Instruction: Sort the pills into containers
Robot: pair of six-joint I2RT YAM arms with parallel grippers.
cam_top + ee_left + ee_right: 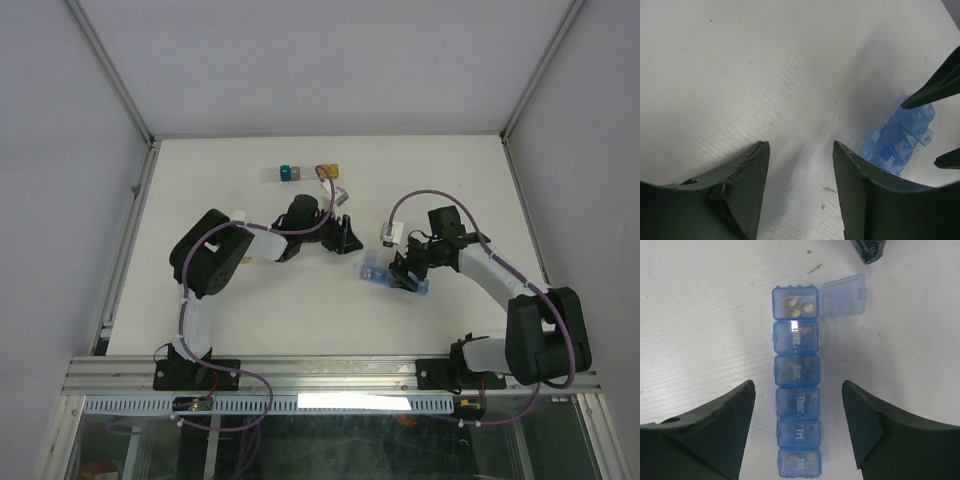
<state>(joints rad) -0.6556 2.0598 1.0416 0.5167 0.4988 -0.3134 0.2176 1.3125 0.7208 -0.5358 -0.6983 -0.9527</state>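
Containers (796, 340) between tips of released right tool (797, 385); left tool (800, 145) released, empty, containers at its right.

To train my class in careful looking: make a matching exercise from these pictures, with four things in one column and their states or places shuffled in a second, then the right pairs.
1. end compartment farthest from Sat.
2. Sat. compartment
3. left gripper
4. row of clear containers with coloured lids

A. open, holding nothing
B. lid shut
C. far side of the table
D. lid open, three pills inside

Pairs: 1-D, 2-B, 3-A, 4-C
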